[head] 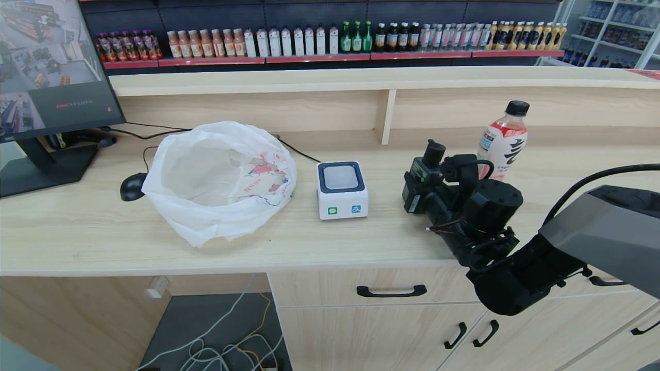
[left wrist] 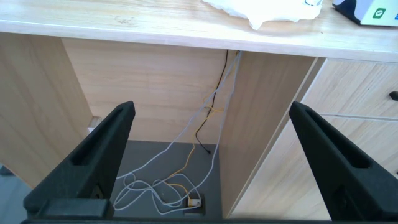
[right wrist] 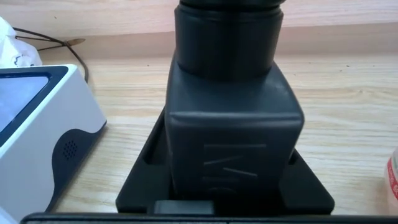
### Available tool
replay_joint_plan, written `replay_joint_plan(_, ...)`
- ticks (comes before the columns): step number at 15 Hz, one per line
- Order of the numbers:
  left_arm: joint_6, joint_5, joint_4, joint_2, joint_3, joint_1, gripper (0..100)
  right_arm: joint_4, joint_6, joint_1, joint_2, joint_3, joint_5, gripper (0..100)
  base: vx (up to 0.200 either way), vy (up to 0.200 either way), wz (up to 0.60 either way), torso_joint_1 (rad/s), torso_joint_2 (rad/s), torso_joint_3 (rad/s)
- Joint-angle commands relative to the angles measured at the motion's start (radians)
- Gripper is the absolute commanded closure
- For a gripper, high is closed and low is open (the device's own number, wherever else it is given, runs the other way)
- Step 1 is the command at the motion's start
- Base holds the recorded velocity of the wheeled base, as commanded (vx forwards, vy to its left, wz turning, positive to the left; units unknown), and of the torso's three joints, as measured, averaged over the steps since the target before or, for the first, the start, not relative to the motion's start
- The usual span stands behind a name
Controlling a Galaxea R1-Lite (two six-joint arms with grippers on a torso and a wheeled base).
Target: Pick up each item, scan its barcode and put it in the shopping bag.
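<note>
Early days I'd say: right gripper (head: 428, 180) has its fingers clamped on a dark square bottle with a round cap (right wrist: 230, 124) just beside the white box scanner (head: 342, 190), so scanning and bagging it are both left, the pink-labelled drink bottle (head: 502, 141) stands untouched on the wooden table (head: 77, 232), I can't spot anything in the white plastic shopping bag (head: 206, 206), and the left gripper (left wrist: 211, 162) hangs in front of the table edge, fingers wide apart.

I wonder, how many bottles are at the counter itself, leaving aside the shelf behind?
2: a dark bottle in the right claw, and a pale bottle standing behind it. The bag may hide more.

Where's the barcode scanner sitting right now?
Head view: the scanner sits on the counter, just right of the shopping bag and left of the right gripper, which holds a black bottle.
</note>
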Motion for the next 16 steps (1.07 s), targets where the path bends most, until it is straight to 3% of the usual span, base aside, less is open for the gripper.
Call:
replay_joint_plan(1, 0.0, 0.0, 0.0, 0.0, 0.0, 0.0, 0, 0.001, 0.0, 0.001, -0.012, 0.001, 0.0, 100, 0.0, 0.0, 0.0, 0.0, 0.0, 0.0)
replay_joint_plan(11, 0.0, 0.0, 0.0, 0.0, 0.0, 0.0, 0, -0.005, 0.0, 0.02, -0.101, 0.064, 0.003, 100, 0.0, 0.0, 0.0, 0.0, 0.0, 0.0)
replay_joint_plan(16, 0.0, 0.0, 0.0, 0.0, 0.0, 0.0, 0, -0.011, 0.001, 0.049, -0.223, 0.171, 0.005, 100, 0.0, 0.0, 0.0, 0.0, 0.0, 0.0)
